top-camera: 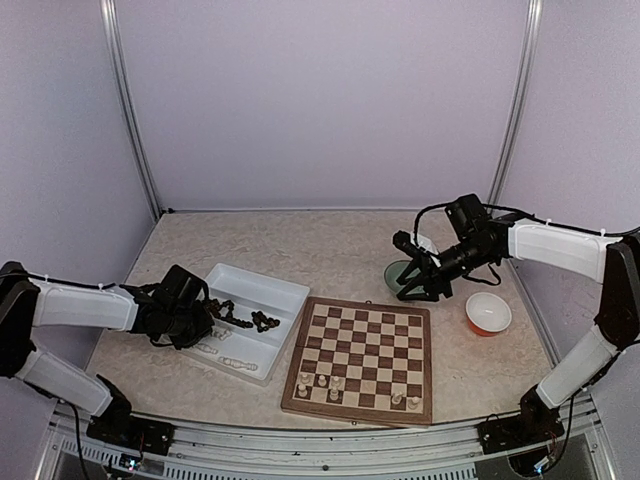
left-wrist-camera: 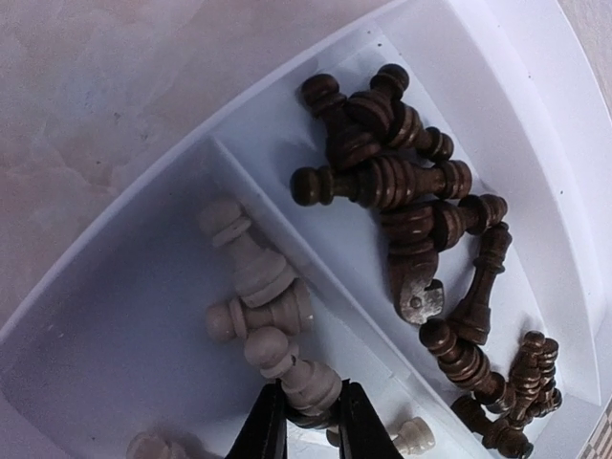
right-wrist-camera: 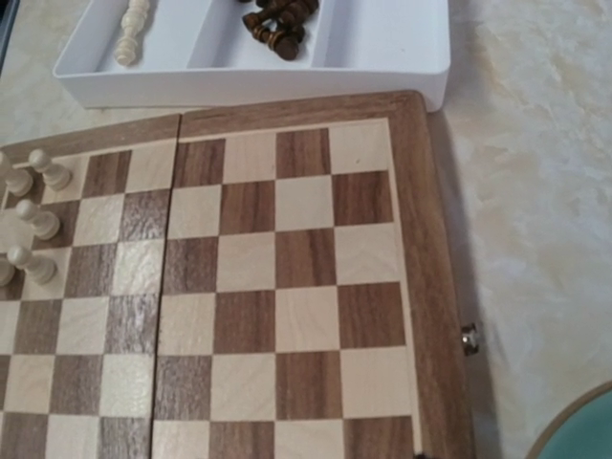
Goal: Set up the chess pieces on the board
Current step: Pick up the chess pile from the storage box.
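A: Presently the left claw (left-wrist-camera: 312,387) is closed narrowly on the base of a cream piece (left-wrist-camera: 292,368) lying in the tray (left-wrist-camera: 115,335); the board (top-camera: 362,358) is set just beside that tray.

B: A slip is risked: it is touched by neighbouring cream pieces (left-wrist-camera: 258,311), which may be dragged along. The right claw is partly open.

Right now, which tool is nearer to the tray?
Left. Left tool is in the tray, closed on a cream piece; right tool hangs beyond the board, by the green bowl.
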You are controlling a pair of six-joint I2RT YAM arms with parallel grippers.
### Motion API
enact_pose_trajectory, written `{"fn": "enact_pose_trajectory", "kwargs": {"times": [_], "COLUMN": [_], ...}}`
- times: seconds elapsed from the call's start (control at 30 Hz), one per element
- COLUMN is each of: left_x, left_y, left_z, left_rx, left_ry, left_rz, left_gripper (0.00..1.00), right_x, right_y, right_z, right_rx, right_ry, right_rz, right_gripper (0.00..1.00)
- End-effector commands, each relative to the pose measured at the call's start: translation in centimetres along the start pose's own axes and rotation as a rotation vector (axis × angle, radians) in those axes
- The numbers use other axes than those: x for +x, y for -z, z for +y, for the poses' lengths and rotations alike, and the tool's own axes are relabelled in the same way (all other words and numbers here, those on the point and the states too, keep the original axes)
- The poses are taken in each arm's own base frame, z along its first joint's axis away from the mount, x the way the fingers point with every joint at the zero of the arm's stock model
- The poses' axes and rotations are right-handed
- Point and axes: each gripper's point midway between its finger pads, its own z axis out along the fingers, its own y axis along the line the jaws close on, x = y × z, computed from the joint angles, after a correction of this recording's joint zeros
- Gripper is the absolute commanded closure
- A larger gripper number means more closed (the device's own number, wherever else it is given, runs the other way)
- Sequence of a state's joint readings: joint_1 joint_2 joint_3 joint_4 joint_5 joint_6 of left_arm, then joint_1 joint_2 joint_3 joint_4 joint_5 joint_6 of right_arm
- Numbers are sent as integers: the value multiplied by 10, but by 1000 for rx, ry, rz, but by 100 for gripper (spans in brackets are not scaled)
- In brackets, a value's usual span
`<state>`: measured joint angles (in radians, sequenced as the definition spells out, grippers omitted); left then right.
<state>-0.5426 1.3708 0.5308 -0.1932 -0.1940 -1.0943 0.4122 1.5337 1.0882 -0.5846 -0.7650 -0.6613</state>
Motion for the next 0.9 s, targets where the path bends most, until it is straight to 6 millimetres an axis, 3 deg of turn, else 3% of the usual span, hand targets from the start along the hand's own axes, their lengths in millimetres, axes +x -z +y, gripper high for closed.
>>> {"fn": "enact_pose_trajectory", "kwargs": {"times": [0.0,0.23,0.4,0.57,0.67,0.87], "left_x": [8,-19,-19,7,29,73], "left_y": [9,40,55,62,81,119], "left_z": [18,-41,-66,-88,-118,-171], "left_rx": [-55,163,261,337,456,645], "left_ry": [-86,-172,-348,-607,-727,-948], "left_rz": [69,-3,-4,4,22,5], "left_gripper": [84,89,90,90,90,89], "right_x": [-11,-14,-24,-48,-63,-86], "right_y": [0,-2,1,3,-3,-45], "right_z": [6,7,8,7,8,19], "right_rx": [-29,-45,-49,-89,-166,-367], "right_ry": [15,6,3,-10,-37,-167], "right_rz": [-14,-18,-43,-98,-136,-159], "right_gripper": [54,53,53,54,54,57]}}
